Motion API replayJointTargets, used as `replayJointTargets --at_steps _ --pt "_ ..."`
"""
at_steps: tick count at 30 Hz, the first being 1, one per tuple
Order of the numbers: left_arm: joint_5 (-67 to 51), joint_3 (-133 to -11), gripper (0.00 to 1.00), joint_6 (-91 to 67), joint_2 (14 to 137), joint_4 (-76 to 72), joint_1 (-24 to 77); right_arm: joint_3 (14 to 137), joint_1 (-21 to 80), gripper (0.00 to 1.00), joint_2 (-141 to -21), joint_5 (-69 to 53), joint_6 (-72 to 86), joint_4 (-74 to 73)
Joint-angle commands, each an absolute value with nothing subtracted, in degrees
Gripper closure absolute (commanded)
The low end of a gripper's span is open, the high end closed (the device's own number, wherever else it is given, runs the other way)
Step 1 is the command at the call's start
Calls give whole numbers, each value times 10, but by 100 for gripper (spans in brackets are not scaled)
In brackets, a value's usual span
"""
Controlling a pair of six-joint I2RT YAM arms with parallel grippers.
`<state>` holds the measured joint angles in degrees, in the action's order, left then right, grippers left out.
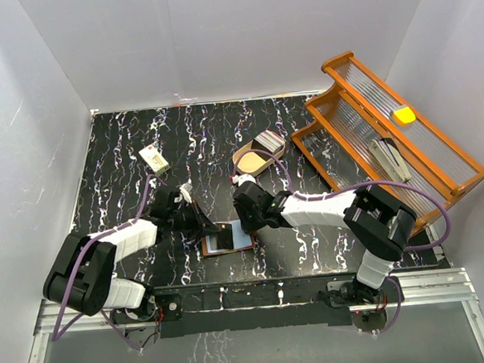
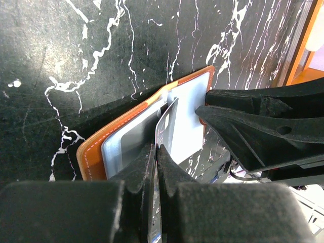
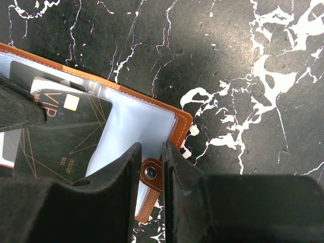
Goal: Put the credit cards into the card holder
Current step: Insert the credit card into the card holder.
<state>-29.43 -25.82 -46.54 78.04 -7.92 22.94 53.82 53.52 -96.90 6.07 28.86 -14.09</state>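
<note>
Brown leather holder (image 1: 242, 241) spread open on black marbled table (image 1: 123, 140), toward near edge, between both grippers, pale grey-blue lining and clear pockets facing up. Shows a dark face behind clear plastic of one pocket.

Over lining, black card (image 3: 66, 142) marked "VIP", with gold chip and thin gold lines. Leading corner right at a pocket mouth; slipped in or merely lying on top, cannot tell. Seen edge-on and tilted above lining from left wrist.

Left gripper (image 2: 154, 152) clenched on card's edge, fingers pressed together with thin plastic between them.

Right gripper (image 3: 152, 149) narrowed onto holder's snap tab, one finger at each side, metal stud between them, just off holder's stitched brown border.

Further back, near table's middle, beige oval tray (image 1: 239, 158). Holds stack of cards (image 1: 270, 140) at its far right end, pale and dark edges showing, tilted against rim.

Back left, small cream block (image 1: 154, 158) flat on table, well apart from tray and holder.

Along right side, orange-framed rack (image 1: 368, 89) with ribbed clear panels, set at a slant toward wall. Carries a yellow piece (image 1: 403, 115) on upper tier and a flat grey item (image 1: 390, 159) on tier below
</note>
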Motion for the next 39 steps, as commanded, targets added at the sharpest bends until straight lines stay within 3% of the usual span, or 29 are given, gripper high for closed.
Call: replayJointTargets --at_steps 1,10,20,39 --pt "-297 -247 100 -476 801 -112 226 518 535 78 -980 59 297 -129" --pt "-294 -258 100 -470 817 -121 226 514 535 78 -975 57 301 -126" --pt "-258 -292 100 -470 767 38 226 512 535 79 -970 63 301 -128" --pt "-284 -296 100 -498 827 -25 226 513 535 79 -972 64 300 -127"
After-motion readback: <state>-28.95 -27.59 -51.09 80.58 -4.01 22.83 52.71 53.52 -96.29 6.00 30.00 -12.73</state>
